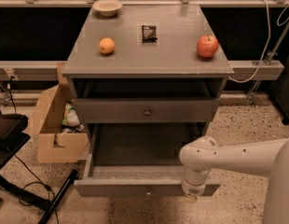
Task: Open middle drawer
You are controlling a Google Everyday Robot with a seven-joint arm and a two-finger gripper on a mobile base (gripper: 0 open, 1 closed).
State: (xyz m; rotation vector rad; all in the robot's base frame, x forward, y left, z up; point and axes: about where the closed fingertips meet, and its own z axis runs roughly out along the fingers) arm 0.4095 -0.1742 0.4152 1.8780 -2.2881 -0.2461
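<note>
Camera view: middle drawer (pixel 135 188) sits far out of the cabinet (pixel 172 55) front. Gripper (pixel 190 198) at its front panel, right of cabinet centre; grip state can't tell. Pull straight out, off-centre hold may rack it.

speckled floor (pixel 249 125), cardboard box (pixel 51 146) beside grey cabinet (pixel 149 55).

Grey middle drawer (pixel 112 111), red apple (pixel 207 46), white claw (pixel 191 195) by bottom drawer (pixel 116 188).

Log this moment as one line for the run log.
task: open middle drawer | middle drawer: pulled out | gripper: at its front edge, right of knob
</note>
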